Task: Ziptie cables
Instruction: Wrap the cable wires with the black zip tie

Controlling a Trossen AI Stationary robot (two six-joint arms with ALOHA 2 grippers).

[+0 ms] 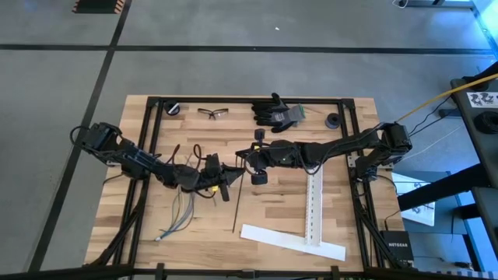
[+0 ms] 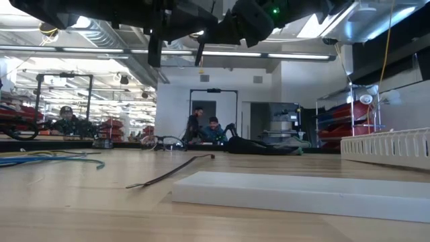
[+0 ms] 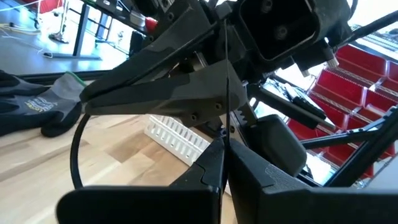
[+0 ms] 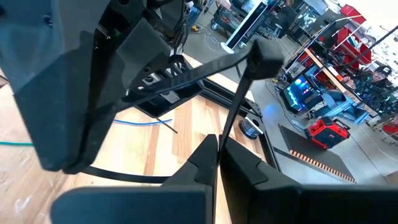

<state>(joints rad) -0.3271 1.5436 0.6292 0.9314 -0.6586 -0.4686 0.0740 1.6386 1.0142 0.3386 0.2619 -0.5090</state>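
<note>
From above, both arms are seen meeting over the middle of the wooden table (image 1: 342, 225). The left gripper (image 1: 226, 177) and the right gripper (image 1: 247, 155) are brought almost tip to tip, each closed. One ziptie (image 1: 239, 204) is laid straight on the boards just below the grippers. The cables (image 1: 177, 214) are spread limp on the table under the left arm, well clear of both grippers. Two white strips (image 1: 313, 208) are placed right of centre, and gloves (image 1: 278, 113) and safety glasses (image 1: 213, 113) are parked along the far edge.

At table height, the lying ziptie (image 2: 171, 173) is seen flat on the wood, with the cables (image 2: 50, 159) far off to one side and a white strip (image 2: 295, 193) close to the lens. The arms are held above, off the surface. People are seated in the room behind.

Through the left wrist camera, the left gripper (image 3: 225, 134) is shown pinched on a thin black ziptie (image 3: 227, 93) running up towards the right gripper's body; a loop of it (image 3: 74, 149) is curved beside.

Through the right wrist camera, the right gripper (image 4: 217, 143) is clamped on that ziptie (image 4: 235, 109), its head (image 4: 268, 57) sitting above, level with the left gripper's fingers (image 4: 168, 78).
</note>
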